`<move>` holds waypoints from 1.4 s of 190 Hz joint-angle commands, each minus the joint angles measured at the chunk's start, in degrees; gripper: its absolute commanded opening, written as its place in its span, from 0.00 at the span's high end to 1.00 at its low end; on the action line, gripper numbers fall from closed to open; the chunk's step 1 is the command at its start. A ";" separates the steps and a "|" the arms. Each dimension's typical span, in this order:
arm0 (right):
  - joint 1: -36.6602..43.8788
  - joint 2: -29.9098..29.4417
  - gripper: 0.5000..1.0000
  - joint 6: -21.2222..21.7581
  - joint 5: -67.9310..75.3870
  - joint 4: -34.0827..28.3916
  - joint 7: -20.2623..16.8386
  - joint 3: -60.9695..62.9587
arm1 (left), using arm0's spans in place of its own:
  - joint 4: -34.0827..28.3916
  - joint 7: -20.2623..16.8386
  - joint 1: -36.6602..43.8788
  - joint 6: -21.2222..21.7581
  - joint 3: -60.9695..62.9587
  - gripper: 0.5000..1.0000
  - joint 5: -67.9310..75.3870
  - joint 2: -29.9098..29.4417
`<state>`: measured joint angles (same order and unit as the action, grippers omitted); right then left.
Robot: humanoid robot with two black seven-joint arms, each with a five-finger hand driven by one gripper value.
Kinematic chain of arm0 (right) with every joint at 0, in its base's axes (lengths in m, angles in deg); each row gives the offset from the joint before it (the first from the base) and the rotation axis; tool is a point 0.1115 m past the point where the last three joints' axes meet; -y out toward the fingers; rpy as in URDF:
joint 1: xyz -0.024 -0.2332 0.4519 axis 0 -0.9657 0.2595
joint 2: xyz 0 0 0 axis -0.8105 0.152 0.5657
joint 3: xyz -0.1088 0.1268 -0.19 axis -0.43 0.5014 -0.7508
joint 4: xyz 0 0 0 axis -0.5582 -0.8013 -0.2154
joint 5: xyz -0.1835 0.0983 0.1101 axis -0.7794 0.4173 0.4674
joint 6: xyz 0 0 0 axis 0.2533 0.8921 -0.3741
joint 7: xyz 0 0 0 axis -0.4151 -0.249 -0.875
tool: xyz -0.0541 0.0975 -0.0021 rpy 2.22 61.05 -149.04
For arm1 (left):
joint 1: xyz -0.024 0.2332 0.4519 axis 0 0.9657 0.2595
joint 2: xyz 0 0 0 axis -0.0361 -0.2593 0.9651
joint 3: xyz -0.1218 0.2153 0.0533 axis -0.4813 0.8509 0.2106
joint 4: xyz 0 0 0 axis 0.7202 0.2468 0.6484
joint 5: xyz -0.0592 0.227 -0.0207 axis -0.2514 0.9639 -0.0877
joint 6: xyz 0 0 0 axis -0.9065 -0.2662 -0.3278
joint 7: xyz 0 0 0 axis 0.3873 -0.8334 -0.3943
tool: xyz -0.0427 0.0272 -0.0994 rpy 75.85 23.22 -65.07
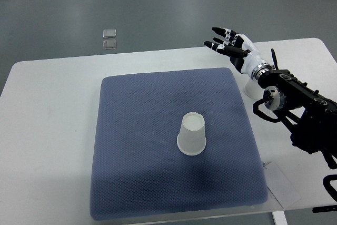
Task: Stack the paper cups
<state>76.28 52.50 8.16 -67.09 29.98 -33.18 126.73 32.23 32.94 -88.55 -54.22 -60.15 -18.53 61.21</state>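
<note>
We count 2 paper cups. 1 cup [191,134] stands upside down near the middle of the blue mat [131,130], an easy base for stacking. A second cup [251,88] sits on the bench [52,130] just off the mat's right edge, partly hidden under our right hand [231,43], whose fingers are spread wide and hold nothing. We judge it is poised above that cup.

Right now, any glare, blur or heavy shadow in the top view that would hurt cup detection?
Top view: sharp and evenly lit, no glare. A soft shadow darkens the blue mat in front of the upturned paper cup. A second cup is mostly hidden behind the right hand, white against the white table.
</note>
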 commanded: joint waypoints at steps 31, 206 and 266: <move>-0.35 -0.42 0.18 -0.05 -0.43 0.00 -0.01 0.00 | 0.47 -0.35 0.09 -0.07 -0.17 0.00 0.03 0.00; -0.26 -0.24 0.18 2.85 -0.34 0.09 0.34 0.44 | 0.03 -0.35 0.00 0.01 -0.08 0.00 -0.05 0.00; -0.09 -0.24 0.18 2.23 -0.34 0.09 0.34 1.23 | 0.03 -0.35 0.00 0.01 -0.08 0.00 0.03 0.00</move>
<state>76.17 52.26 10.59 -67.43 30.08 -32.83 127.51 32.26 32.59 -88.55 -54.20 -60.24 -18.52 61.21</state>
